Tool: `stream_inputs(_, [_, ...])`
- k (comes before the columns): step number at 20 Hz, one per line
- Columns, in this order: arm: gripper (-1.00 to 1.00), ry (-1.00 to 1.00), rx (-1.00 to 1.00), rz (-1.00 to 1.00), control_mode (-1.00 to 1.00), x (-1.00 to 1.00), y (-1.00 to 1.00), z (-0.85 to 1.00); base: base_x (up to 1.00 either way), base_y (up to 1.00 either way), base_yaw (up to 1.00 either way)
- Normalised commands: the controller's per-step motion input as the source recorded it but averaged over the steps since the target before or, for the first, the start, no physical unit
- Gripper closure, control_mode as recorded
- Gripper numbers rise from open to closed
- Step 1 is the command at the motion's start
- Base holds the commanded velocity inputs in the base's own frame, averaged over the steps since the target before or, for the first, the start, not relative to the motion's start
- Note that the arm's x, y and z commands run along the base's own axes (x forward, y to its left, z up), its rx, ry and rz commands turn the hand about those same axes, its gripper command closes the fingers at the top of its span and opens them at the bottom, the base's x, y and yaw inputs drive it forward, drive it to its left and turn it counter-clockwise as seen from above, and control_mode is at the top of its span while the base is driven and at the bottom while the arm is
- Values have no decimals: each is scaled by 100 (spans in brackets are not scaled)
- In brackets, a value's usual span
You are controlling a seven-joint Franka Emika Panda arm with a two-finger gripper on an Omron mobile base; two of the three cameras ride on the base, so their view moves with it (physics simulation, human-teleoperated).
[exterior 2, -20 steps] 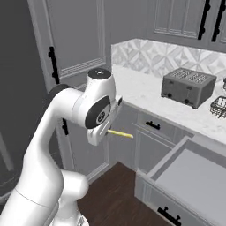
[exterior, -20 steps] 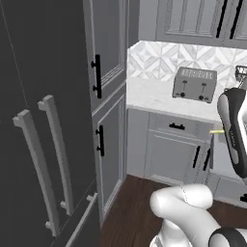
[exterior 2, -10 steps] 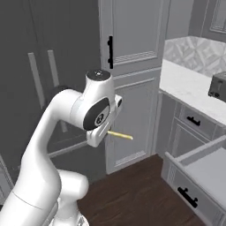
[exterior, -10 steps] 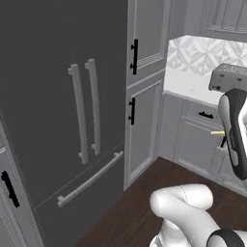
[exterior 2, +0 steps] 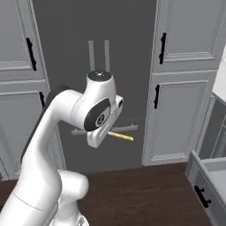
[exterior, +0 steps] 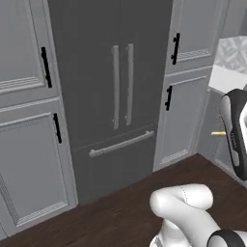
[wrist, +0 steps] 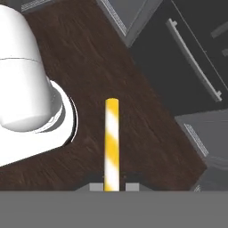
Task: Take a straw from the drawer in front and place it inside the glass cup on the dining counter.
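Carrying step. The straw [wrist: 111,144] is pinched in the closed gripper [wrist: 111,186], jutting straight out past the tips; from the right base camera it pokes out sideways [exterior 2: 120,136] from under the wrist, in front of the dark fridge [exterior 2: 88,53].

Fridge as landmark: the arm stands before its lower handle bar; tall grey cabinet doors [exterior: 185,91] flank it on both sides. The drawer [exterior 2: 211,185] sits pulled out, low and well off to the fridge's right, its box cut by the frame edge.

Pick looks done; placing not yet. Next move, I judge: bring the glass cup and dining counter into sight, then tip the straw upright over the rim.

Hard to read: the fingertips themselves are barely visible at the straw's base. From the left base camera, the straw is a yellow sliver [exterior: 218,133] beside the forearm.
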Motion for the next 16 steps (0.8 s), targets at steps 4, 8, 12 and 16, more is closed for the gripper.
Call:
stream_inputs(4, [100, 0, 0, 0, 100, 0, 0, 0, -94, 3, 55])
stream_inputs(8, [100, 0, 0, 0, 100, 0, 0, 0, -95, 6, 53])
stream_inputs(12, [100, 0, 0, 0, 100, 0, 0, 0, -77, -29, 64])
stream_inputs(16, [100, 0, 0, 0, 100, 0, 0, 0, -79, -1, 63])
